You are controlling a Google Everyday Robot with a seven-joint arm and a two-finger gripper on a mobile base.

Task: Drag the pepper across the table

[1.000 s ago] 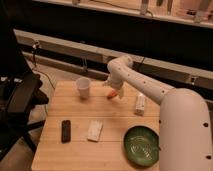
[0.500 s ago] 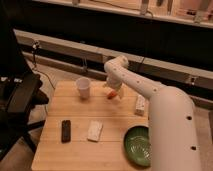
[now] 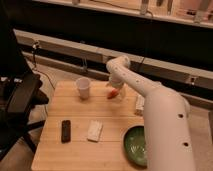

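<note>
The pepper is a small orange-red piece lying on the light wooden table, near its far edge and right of the white paper cup. My white arm reaches over from the right and bends down at the far edge. The gripper is at the pepper, directly above and behind it, partly hidden by the wrist.
A black remote and a white packet lie in the near middle. A green bowl sits at the near right, partly behind my arm. A white object lies at the right. A black chair stands at the left.
The arm has swung leftward and leaves the far right side clearer. The pepper stays under the gripper, about the same spot near the far edge.
</note>
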